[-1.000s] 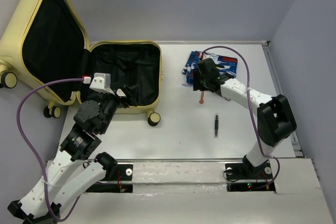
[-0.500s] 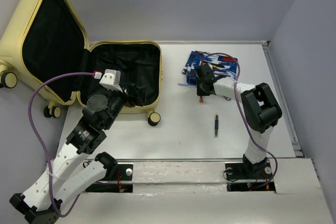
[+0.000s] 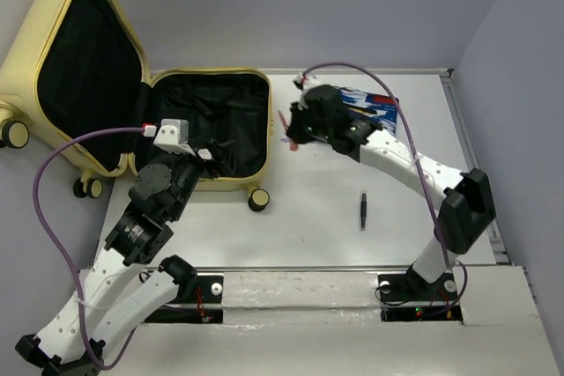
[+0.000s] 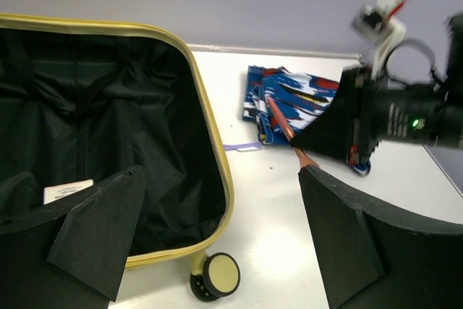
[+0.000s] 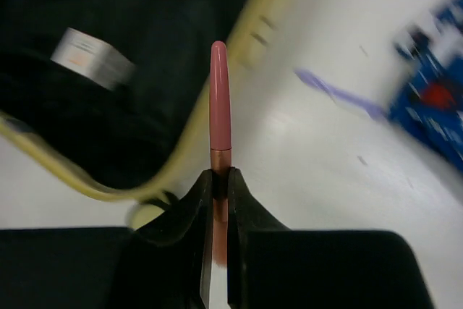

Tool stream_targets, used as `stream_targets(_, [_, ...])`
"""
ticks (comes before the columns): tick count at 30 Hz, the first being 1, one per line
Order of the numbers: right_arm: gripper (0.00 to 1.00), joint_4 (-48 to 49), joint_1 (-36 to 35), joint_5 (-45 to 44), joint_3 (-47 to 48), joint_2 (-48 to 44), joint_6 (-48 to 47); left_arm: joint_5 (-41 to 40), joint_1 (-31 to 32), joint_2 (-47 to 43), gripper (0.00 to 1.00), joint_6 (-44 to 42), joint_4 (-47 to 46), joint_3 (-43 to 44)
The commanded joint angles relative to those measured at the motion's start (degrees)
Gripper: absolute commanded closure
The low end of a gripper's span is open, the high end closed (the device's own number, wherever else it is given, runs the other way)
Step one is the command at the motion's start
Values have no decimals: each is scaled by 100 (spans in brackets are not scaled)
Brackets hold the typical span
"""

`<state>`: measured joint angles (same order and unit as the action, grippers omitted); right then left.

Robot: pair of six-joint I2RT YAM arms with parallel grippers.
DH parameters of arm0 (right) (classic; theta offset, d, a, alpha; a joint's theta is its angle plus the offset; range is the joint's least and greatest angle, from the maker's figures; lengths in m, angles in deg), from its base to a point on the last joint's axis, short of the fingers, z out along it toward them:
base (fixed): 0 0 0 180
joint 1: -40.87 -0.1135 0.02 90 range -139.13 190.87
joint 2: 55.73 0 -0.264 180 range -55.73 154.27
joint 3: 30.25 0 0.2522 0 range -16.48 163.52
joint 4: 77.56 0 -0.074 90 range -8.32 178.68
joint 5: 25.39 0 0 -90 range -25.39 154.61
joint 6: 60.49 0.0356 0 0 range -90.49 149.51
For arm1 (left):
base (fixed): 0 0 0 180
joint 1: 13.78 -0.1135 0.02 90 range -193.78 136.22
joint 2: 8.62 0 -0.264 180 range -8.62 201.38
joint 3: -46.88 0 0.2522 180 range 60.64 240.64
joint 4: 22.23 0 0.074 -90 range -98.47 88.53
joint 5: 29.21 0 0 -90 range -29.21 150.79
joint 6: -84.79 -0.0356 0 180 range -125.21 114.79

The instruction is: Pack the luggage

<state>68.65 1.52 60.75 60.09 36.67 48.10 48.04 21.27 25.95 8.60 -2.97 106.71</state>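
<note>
From where I stand, the white worktop [image 3: 335, 235] has the pale-yellow luggage [image 3: 233, 107] at its far left. It lies open, the black-lined base flat on the surface and the lid [image 3: 53, 50] raised at the left. To the right of it, set apart, lies a blue patterned folded cloth. The right arm reaches across past that cloth, and the right gripper [image 3: 295, 134] is pinched narrow on a pink pen [image 5: 219, 99]. The pen sticks out beyond the fingertips, close to the luggage's right rim. The left gripper [image 4: 221, 179] hangs above the near edge of the base, spread wide with nothing between its fingers. A black pen [image 3: 362, 210] lies alone on the worktop nearer the arm bases, well apart from everything else. A yellow-and-black wheel [image 4: 219, 274] shows at the luggage's near right corner. A thin lilac strip [image 4: 242, 147] lies between the luggage and the cloth, and a small white box [image 4: 66, 190] sits on the lining inside.
</note>
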Motion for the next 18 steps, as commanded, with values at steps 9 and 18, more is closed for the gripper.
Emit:
stream_targets(9, [11, 227, 57, 1817, 2937, 1949, -926, -809, -95, -346, 1, 35, -145, 17])
stream_targets(18, [44, -78, 1034, 2267, 2466, 2343, -2893, -447, -121, -231, 1, 0, -172, 43])
